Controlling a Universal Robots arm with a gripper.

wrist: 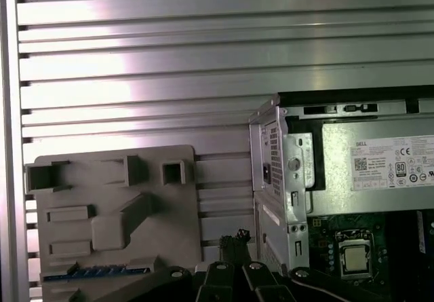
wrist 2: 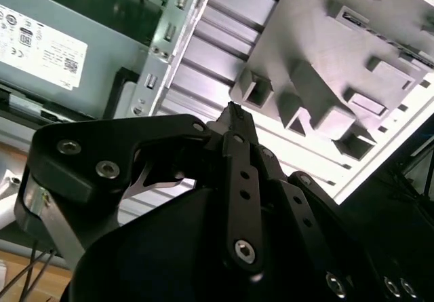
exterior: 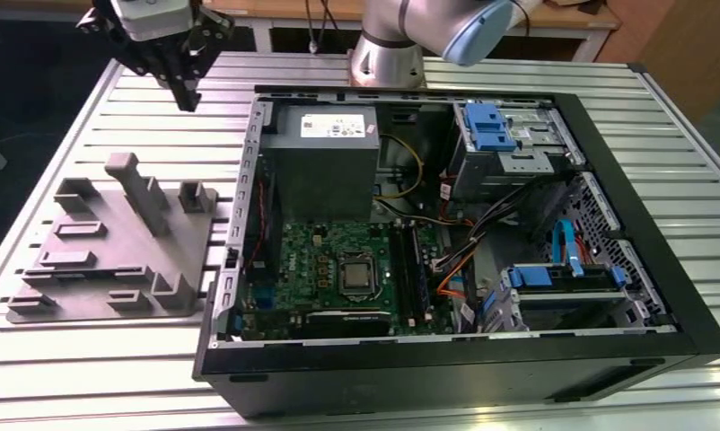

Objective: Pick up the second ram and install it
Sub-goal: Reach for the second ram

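Note:
The second ram [wrist: 95, 271] is a narrow blue stick lying in a groove of the grey fixture block [wrist: 115, 214] in the first wrist view. My gripper [exterior: 190, 101] hangs high over the slatted table at the exterior view's back left, beyond the fixture block [exterior: 109, 242] and left of the open computer case [exterior: 456, 224]. Its fingers [wrist 2: 234, 122] are pressed together with nothing between them, and their tips [wrist: 234, 237] show in the first wrist view near the case's corner. The green motherboard [exterior: 324, 269] lies inside the case, with long dark slots [exterior: 417, 269] beside the processor.
The grey power supply [exterior: 324, 148] sits at the back of the case above the motherboard. Drive cages with blue clips [exterior: 504, 135] and loose cables [exterior: 456, 242] occupy the exterior view's right half. The arm's base [exterior: 384, 54] stands behind the case.

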